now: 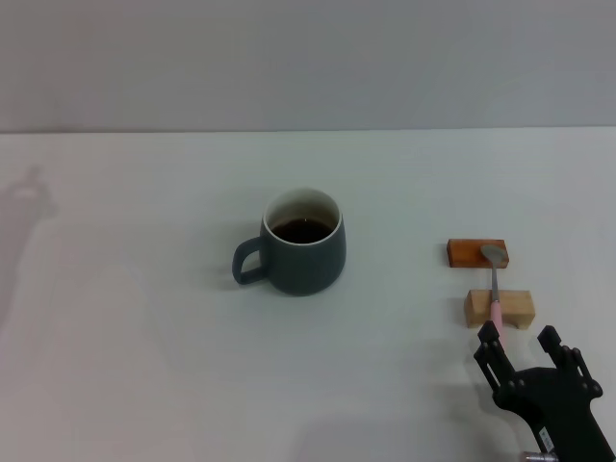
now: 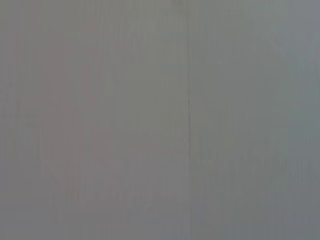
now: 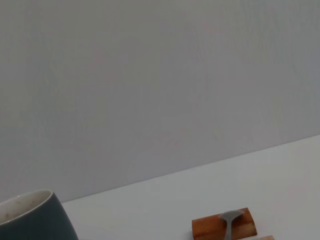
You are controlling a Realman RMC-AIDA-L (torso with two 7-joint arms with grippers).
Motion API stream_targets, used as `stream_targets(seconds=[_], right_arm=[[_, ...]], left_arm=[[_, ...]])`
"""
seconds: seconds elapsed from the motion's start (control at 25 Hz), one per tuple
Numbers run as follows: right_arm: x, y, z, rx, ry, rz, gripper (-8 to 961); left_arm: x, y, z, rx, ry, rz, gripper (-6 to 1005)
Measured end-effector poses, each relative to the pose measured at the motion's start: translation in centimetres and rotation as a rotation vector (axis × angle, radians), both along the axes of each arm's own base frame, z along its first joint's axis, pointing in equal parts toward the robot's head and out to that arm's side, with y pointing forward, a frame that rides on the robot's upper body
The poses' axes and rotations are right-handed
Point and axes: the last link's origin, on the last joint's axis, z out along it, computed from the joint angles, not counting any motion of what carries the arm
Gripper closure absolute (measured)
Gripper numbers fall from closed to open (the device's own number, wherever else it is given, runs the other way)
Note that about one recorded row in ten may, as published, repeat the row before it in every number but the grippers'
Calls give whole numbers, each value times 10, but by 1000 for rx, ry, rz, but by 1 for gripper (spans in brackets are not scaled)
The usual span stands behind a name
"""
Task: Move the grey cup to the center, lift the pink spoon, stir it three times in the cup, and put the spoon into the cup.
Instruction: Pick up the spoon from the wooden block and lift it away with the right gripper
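Surface: one white surface (image 1: 144, 366) carries everything, with a plain grey wall behind it.
Arms: one in view, the right, entering at the near right corner of the head view; the left arm does not show there, and its wrist view gives only a blank grey field.
Right tool: one (image 1: 520, 339), black, its two fingers spread wide and holding nothing; it sits just near of the pale block, with its left fingertip (image 1: 489, 333) at the tip of the spoon's handle, contact impossible to judge.
Grey cup: one (image 1: 306, 252), upright near the middle of the surface, handle turned to the robot's left, dark liquid inside; well apart from the blocks.
Wooden blocks: two, to the right of the cup; a reddish-brown block (image 1: 466, 253) farther away and a pale block (image 1: 514, 307) nearer the robot, slightly apart.
Pink spoon: one (image 1: 495, 285), bridging both blocks, its silver bowl on the reddish-brown one and its pink handle across the pale one.
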Motion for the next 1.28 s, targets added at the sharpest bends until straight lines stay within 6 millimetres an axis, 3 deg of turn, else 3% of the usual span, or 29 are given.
stream_targets(seconds=[0.48,1.28], right_arm=[[-1,-1,-4,-27,-1,8,222],[-1,15,-5,-49,24,15,234]], left_arm=[[1,-2,-3,-4,-5,-1,1001],[-2,-8,-3,3,-11,2,1001]])
